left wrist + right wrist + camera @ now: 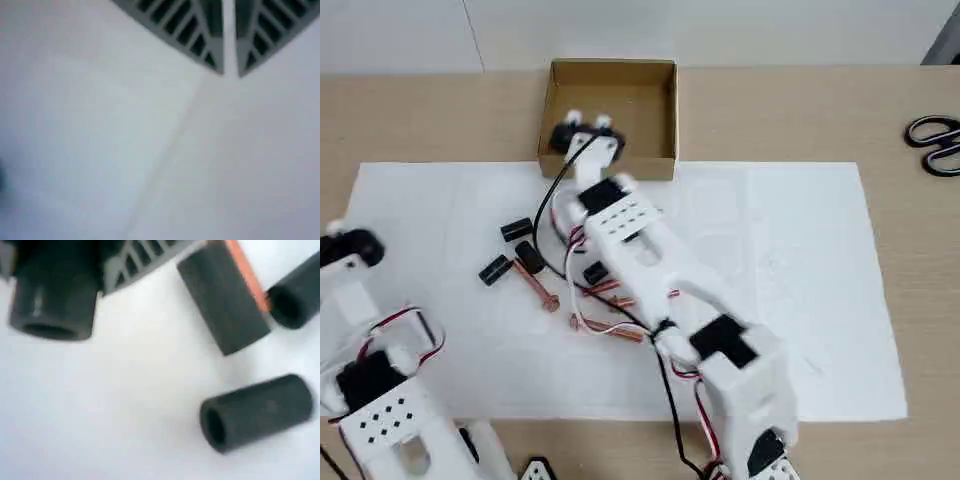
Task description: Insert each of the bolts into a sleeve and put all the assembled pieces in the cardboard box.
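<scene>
Overhanging bolts [535, 283] and sleeves [516, 229]: right arm [640, 240].

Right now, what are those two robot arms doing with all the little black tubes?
The right arm's claw seems to grip one black sleeve close over the white paper, beside three loose sleeves and a copper bolt. The left claw hangs shut, holding nothing, over the paper. More bolts lie loose on the paper, short of the cardboard box.
</scene>
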Robot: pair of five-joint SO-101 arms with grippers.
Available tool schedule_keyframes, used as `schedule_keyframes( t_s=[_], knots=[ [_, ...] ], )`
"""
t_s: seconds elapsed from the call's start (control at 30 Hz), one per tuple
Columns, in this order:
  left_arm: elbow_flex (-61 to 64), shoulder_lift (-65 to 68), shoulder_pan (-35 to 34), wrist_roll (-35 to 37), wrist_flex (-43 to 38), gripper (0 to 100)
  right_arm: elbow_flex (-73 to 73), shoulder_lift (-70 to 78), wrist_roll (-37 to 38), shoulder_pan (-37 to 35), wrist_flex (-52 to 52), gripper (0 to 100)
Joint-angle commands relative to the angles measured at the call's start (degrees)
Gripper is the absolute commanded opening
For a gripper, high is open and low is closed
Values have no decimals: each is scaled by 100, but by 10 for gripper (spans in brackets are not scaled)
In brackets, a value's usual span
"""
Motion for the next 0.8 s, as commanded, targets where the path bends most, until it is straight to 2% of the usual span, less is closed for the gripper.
schedule_keyframes(
  t_s=[0.0, 0.17, 0.27, 0.43, 0.63, 0.77],
  knots=[
    [-681, -70, 879, 0, 255, 6, -334, -1077, 229, 119, 505, 4],
    [-1182, -70, 1846, 9, 281, 6, -325, -2088, 589, 119, 963, 4],
    [-1481, -26, 2084, 9, 554, 6, 26, -2756, 1037, 119, 1288, 7],
    [-1596, -26, 2330, 9, 800, 6, 1591, -4286, 1934, 171, 1446, 6],
    [-1640, -26, 2541, 26, 738, 6, 3481, -6237, 2462, 813, 1807, 5],
    [-1640, -18, 2945, 466, 756, 6, 4519, -7415, 2514, 1385, 1710, 5]
  ],
)
